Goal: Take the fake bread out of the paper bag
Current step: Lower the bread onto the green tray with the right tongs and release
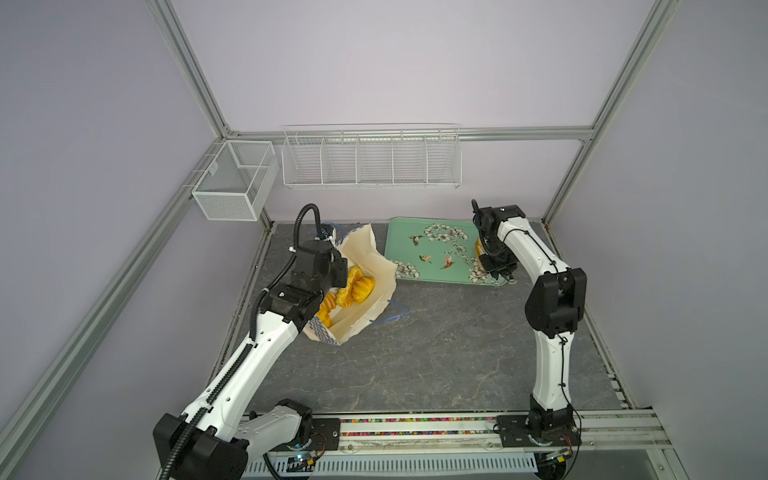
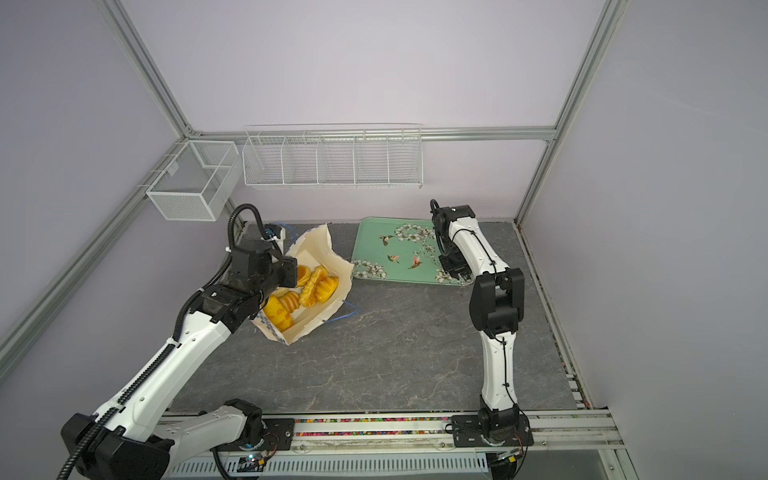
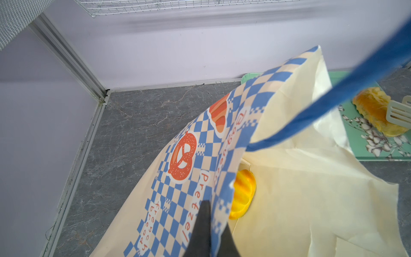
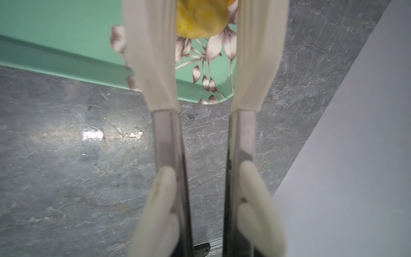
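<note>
We see the left claw (image 3: 214, 220) pressed together on the checkered rim of the paper bag (image 1: 365, 253), holding it agape near the back left corner of the table (image 1: 415, 353). Most of the toy bread (image 1: 353, 286) sits piled inside, glossy and golden, in both top views. One loaf (image 3: 375, 109) already lies on the green tray (image 1: 415, 232), near that tray's front right corner, between the spread tips of the tongs (image 4: 169, 138). The right claw (image 1: 498, 270) carries the tongs by their handles. Its own jaws are hidden in the wrist view, so we judge the pinch from the tongs sitting square with the arm. Whether the tips touch the loaf we cannot tell.

The coming move, in our judgement, turns on one relation. The bread in the bag lies well to the left of the right claw, across the tray and down inside the paper walls. The bag's mouth gapes upward and toward the tray, so the tongs would enter from that side. The left arm is much the nearer, but it is occupied with the rim.
</note>
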Controlling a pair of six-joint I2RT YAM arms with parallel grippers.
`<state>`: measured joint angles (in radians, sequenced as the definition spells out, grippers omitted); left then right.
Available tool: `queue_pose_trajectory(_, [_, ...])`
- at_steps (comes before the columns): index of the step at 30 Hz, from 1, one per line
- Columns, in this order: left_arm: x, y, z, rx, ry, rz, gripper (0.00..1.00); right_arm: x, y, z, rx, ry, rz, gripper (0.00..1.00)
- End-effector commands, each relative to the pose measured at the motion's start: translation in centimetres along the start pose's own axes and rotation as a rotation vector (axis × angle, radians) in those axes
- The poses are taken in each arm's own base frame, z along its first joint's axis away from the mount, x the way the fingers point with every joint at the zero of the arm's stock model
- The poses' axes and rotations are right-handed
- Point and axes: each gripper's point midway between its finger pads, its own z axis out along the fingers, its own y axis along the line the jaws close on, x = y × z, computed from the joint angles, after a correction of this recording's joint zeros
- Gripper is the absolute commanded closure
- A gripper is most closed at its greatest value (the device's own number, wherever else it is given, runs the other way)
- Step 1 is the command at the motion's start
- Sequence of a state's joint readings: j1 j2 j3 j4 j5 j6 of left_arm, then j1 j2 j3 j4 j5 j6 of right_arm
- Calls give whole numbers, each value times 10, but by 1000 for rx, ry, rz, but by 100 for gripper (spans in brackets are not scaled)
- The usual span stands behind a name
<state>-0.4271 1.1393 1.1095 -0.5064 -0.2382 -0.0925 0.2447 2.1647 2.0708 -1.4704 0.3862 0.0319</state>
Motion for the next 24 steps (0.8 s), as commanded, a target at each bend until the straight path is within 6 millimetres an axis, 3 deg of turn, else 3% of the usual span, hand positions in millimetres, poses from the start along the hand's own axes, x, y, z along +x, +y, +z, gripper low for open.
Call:
queue_pose_trajectory(1, [7,0,4,5,22,11,100,1,16,-2,-66,8,-18,62])
queue_pose_trajectory(14, [8,0,1,6,25,10,100,-11,69,-18,-257,-66,-34,58])
queue_pose_trajectory(24, [8,1,-2,6,21,13,100,-19,77,-46,-376,-160,17,61])
